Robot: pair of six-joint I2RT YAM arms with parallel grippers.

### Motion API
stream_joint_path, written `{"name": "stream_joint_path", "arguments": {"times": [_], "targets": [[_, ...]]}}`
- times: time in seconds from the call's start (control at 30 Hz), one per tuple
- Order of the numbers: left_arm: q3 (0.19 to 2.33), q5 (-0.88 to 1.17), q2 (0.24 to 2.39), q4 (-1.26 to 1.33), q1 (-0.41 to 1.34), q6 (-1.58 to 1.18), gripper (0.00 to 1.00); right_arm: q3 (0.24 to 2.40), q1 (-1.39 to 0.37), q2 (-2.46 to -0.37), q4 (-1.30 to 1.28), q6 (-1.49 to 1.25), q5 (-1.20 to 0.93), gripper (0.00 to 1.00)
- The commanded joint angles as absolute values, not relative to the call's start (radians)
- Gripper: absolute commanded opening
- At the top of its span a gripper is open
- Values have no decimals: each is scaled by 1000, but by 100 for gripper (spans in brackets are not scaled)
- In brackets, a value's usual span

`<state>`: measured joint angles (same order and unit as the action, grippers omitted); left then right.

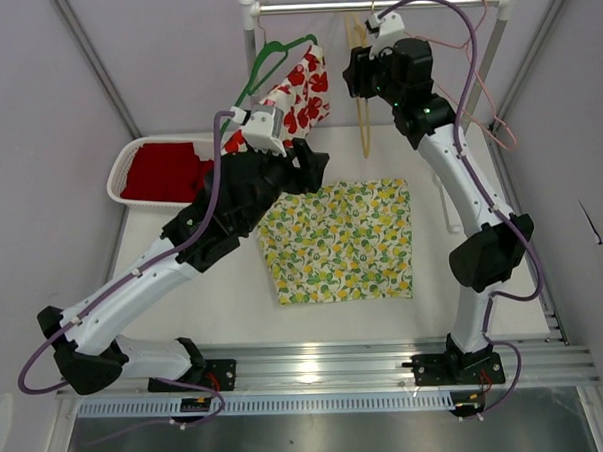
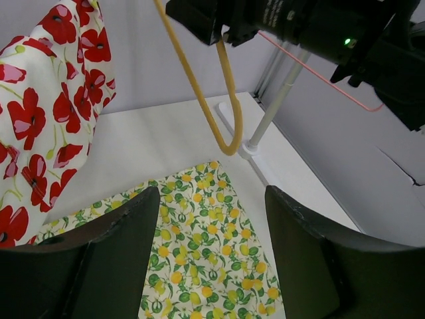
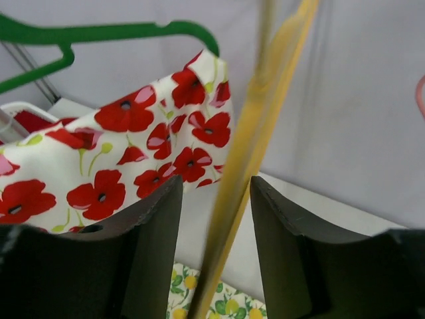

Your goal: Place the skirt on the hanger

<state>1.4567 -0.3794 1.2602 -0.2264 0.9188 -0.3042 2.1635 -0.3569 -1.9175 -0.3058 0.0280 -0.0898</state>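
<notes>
A lemon-print skirt (image 1: 342,244) lies flat on the white table; it also shows in the left wrist view (image 2: 212,252) and the right wrist view (image 3: 226,307). A yellow hanger (image 1: 363,123) hangs from the rail (image 1: 422,1). My right gripper (image 1: 355,78) is open up by the rail, and in the right wrist view (image 3: 214,189) its jaws stand on either side of the yellow hanger (image 3: 265,119) with gaps on both sides. My left gripper (image 1: 314,165) is open and empty above the skirt's far left corner (image 2: 212,199). The yellow hanger's lower end (image 2: 226,100) hangs ahead of it.
A red-poppy skirt (image 1: 301,91) hangs on a green hanger (image 1: 269,62) at the rail's left end, close to my left gripper. A thin pink hanger (image 1: 487,108) hangs at the right. A white basket (image 1: 119,169) with red cloth stands at the back left. The rack's post (image 2: 279,106) stands at the right.
</notes>
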Motion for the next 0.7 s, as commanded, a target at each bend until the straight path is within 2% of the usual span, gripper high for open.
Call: {"name": "stream_joint_path", "arguments": {"times": [0.0, 0.07, 0.1, 0.23, 0.27, 0.4, 0.67], "targets": [[1454, -347, 1226, -227, 922, -299, 70, 2109, -390, -1852, -230, 86, -6, 49], [1451, -345, 1220, -238, 923, -299, 70, 2114, -390, -1847, -232, 89, -2, 45], [1447, -345, 1215, -239, 923, -299, 70, 2114, -390, -1844, -235, 89, 30, 40], [1421, -345, 1195, -244, 923, -298, 70, 2083, -391, -1812, -216, 92, 58, 34], [1419, -345, 1190, -248, 923, -295, 70, 2073, -390, -1803, -206, 92, 67, 34], [1414, -344, 1186, -261, 923, -285, 71, 2065, -391, -1779, -184, 97, 63, 47], [1399, -350, 1180, -262, 923, -281, 72, 2195, -388, -1836, -238, 104, 32, 47]]}}
